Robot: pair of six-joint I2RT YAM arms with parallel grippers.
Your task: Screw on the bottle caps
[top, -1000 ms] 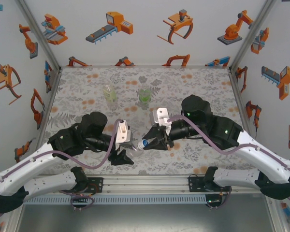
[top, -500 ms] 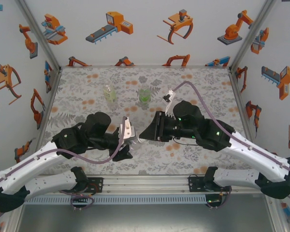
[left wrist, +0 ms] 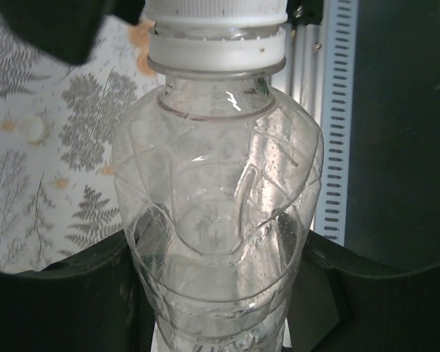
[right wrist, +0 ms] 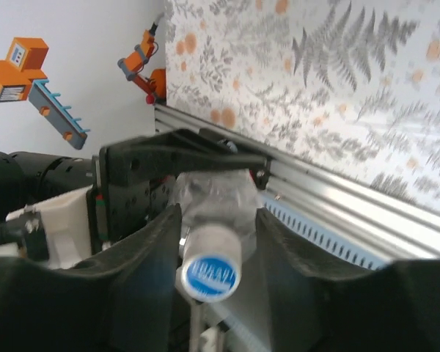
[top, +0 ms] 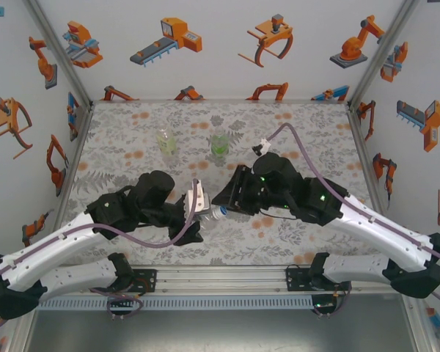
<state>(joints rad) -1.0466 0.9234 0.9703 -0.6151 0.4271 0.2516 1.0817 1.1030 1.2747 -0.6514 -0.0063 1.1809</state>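
Blue-topped white round plastic screw cap [right wrist: 209, 273]: seated on the neck of the colourless clear plastic bottle [left wrist: 220, 220], just above the bottle's white collar ring. How far threaded on, cannot tell.

Bottle off the surface, lying roughly level in the top view, cap end [top: 215, 214] toward the right arm. Position: near-centre of the fern-and-flower patterned table [top: 301, 125], between the two wrists.

Left gripper [left wrist: 220, 326]: clamped on the bottle's lower body, black fingers [left wrist: 66, 308] pressed in from both sides. Same gripper in the top view [top: 198, 213], just left of the cap.

Right gripper [right wrist: 218, 235]: jaws apart, one black finger [right wrist: 143, 279] on each side of the cap. Sliver of gap visible on one side; other side so close that contact cannot be told. Top view: right gripper [top: 221, 207] right at the cap end.

Back of table: small clear plastic bottle with yellowish liquid [top: 166, 141] and small clear plastic bottle with green liquid [top: 219, 144], both upright, near each other, well apart from both grippers. Tops too small to judge capped or not.

Small pale round item [left wrist: 31, 128] flat on the table in the left wrist view, apart from the held bottle; too blurred to identify.

Ribbed aluminium rail [right wrist: 337, 198] along the table edge behind the cap in the right wrist view.
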